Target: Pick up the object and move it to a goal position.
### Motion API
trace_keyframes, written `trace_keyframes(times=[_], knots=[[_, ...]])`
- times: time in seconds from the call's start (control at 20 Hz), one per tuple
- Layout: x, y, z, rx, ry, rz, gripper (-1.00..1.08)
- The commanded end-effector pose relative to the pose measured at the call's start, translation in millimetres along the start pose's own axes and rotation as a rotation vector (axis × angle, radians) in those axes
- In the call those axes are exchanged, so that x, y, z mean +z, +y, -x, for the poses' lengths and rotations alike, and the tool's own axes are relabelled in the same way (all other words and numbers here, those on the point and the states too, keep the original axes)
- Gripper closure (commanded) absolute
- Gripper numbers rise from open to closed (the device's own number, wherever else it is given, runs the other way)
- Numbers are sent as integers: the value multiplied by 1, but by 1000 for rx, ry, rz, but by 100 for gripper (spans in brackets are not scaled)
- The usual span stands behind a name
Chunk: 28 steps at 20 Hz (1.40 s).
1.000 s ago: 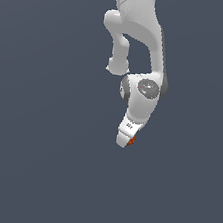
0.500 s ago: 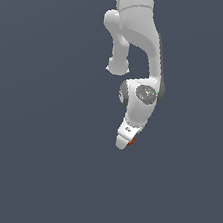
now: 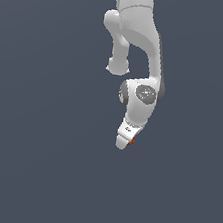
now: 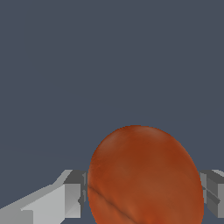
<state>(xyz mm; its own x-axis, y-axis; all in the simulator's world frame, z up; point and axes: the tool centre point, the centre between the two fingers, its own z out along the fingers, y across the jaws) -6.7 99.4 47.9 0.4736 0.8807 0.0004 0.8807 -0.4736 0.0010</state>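
Note:
The object (image 4: 144, 177) is an orange-red rounded ball that fills the space between my two grey fingers (image 4: 72, 194) in the wrist view, touching both. In the exterior view only a small orange-red sliver of the object (image 3: 132, 140) shows at the tip of the white arm, mostly hidden by the hand. My gripper (image 3: 127, 143) is shut on it, hanging low in the middle of the picture.
The white arm (image 3: 144, 42) comes down from the top of the exterior view. Behind everything lies a plain dark grey-blue surface (image 3: 30, 162) with no other things on it.
The arm has shifted slightly, with the ball staying in almost the same place. The grip stays the same.

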Motion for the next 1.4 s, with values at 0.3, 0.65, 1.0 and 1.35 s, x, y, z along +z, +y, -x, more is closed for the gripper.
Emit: trace_keyframes(times=[0.3, 0.65, 1.0, 1.35], knots=[[-2, 15, 29, 1, 0, 0, 108], [-5, 47, 90, 1, 0, 0, 108], [-10, 89, 165, 0, 0, 0, 108], [-12, 118, 212, 0, 0, -1, 108]])
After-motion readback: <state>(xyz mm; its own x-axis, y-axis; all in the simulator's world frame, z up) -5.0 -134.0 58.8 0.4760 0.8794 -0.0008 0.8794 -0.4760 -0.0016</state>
